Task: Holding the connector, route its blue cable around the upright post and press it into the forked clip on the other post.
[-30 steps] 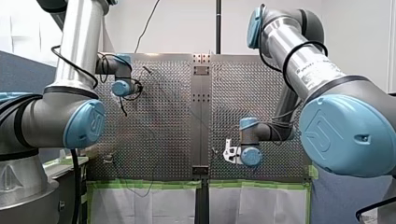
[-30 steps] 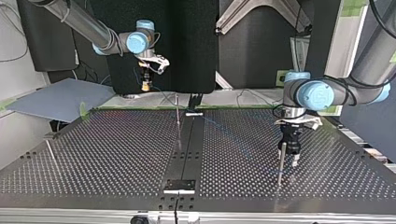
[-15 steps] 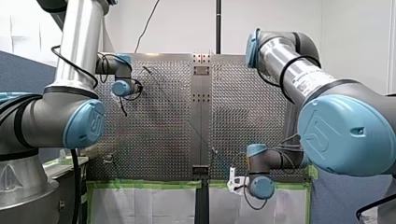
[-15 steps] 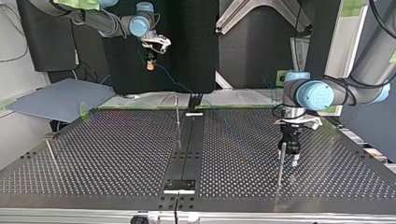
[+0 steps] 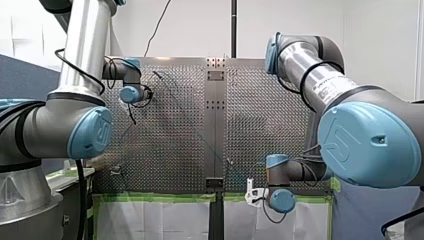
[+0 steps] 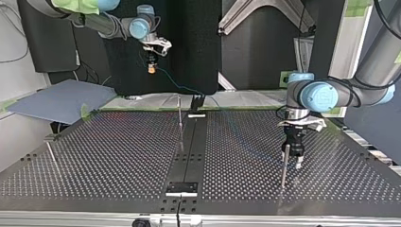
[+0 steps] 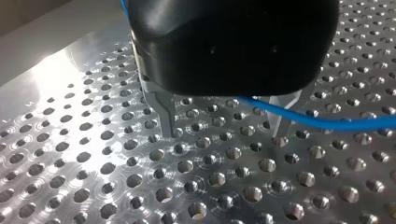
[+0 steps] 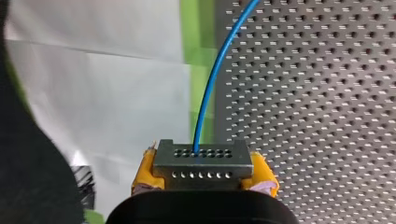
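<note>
Beyond the far edge of the table (image 6: 118,156) in the top view, my right gripper (image 6: 151,67) hangs raised, its yellow pads (image 8: 264,175) pinching the connector (image 8: 201,161) squarely on both flanks. The blue cable (image 8: 219,70) leaves the connector's face and drops toward the table's middle. My left gripper (image 7: 225,135) stands low over the perforated surface with its metal fingers (image 7: 166,112) spread, and the cable crosses just under its body, gripped by nothing there. One slim post (image 6: 180,120) rises at mid-table and another post (image 6: 283,168) just beside my left gripper; I cannot make out which one carries the forked clip. Assessment: the wrap looks not yet made. Recommended: hold the pinch firm and bring the connector down so the cable meets the post's shaft, not its tip. Light tension should be kept through the sweep, and the line must pass clear of my left fingers to avoid a snag.
</note>
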